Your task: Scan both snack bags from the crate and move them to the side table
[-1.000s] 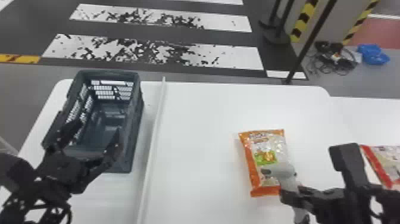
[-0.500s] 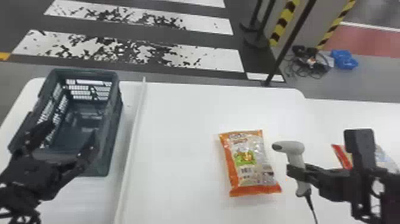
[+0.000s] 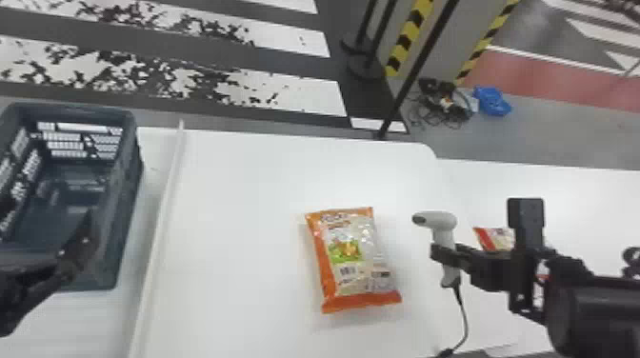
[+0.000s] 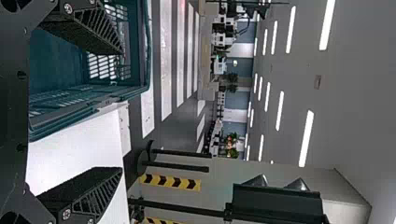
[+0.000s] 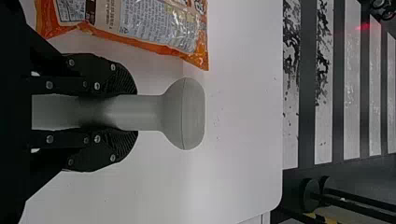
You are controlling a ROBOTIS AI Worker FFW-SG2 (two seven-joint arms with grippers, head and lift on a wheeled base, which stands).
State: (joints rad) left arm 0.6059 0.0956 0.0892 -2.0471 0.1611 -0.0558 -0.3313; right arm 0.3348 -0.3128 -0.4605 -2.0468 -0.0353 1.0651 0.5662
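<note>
Orange snack bag [image 3: 350, 262], one, taken as the landmark: laid flat on the white surface [image 3: 238, 204], barcode side up; left of the right gripper, near it and apart from it; right of the left gripper, well apart

Right gripper [image 3: 446, 254], one: placed to the right of the orange snack bag, its fingers clamped around the handle of a pale grey scanner [image 3: 442, 220]. Scanner head turned toward the bag's side, no contact made; dark cable [image 3: 464, 316] hung from the handle, to the right of the bag

Second snack bag [image 3: 495, 238], red-edged, one: set farther right of the orange snack bag, on the side table [image 3: 547, 185], partly hidden behind the right arm

Left gripper [image 3: 71, 257], one: placed well to the left of the orange snack bag, by the crate, its fingers spread apart with nothing grasped

Crate [image 3: 128, 190], dark blue-grey, open-topped, one: stood well to the left of the orange snack bag, a raised white strip [image 3: 165, 204] being set between them
</note>
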